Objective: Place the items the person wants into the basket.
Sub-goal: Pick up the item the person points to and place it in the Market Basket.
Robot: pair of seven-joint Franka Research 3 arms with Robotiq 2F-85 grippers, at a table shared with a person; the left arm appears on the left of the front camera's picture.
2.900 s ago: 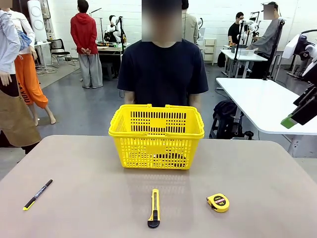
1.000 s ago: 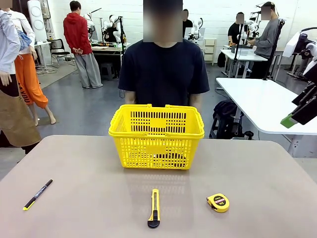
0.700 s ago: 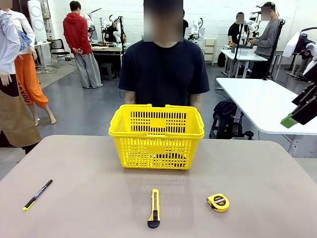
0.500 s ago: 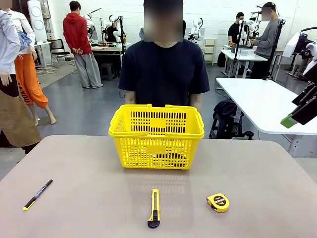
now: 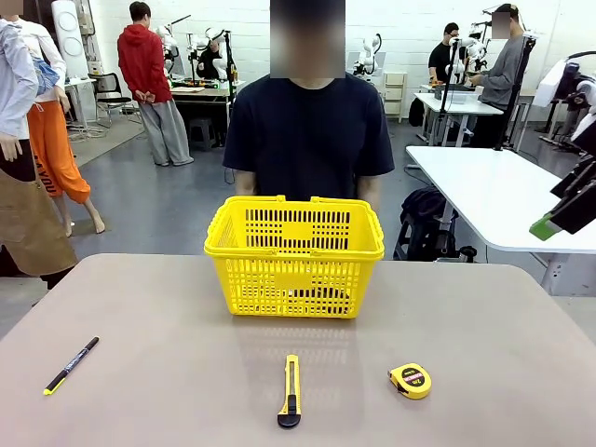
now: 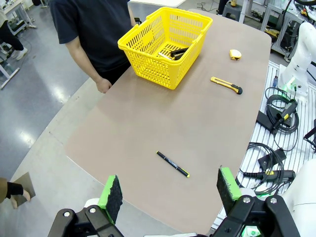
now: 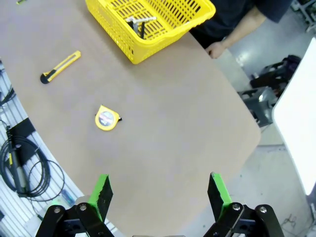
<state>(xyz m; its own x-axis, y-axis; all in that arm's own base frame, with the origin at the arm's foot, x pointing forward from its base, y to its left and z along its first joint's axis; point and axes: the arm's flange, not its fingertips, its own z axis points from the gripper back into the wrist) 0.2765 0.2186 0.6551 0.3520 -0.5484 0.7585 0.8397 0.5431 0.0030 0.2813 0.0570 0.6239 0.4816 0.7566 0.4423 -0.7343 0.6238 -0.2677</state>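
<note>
Front view: the basket stands on the counter before the person. The tape measure lies flat nearer the robot, right of the utility knife.
Left wrist view: left jaws wide apart, empty, high over the pen.
Right wrist view: right jaws apart, empty. The tape measure looks next: centre over it, straddle its round rim, then lift clear of the basket's wall.
</note>
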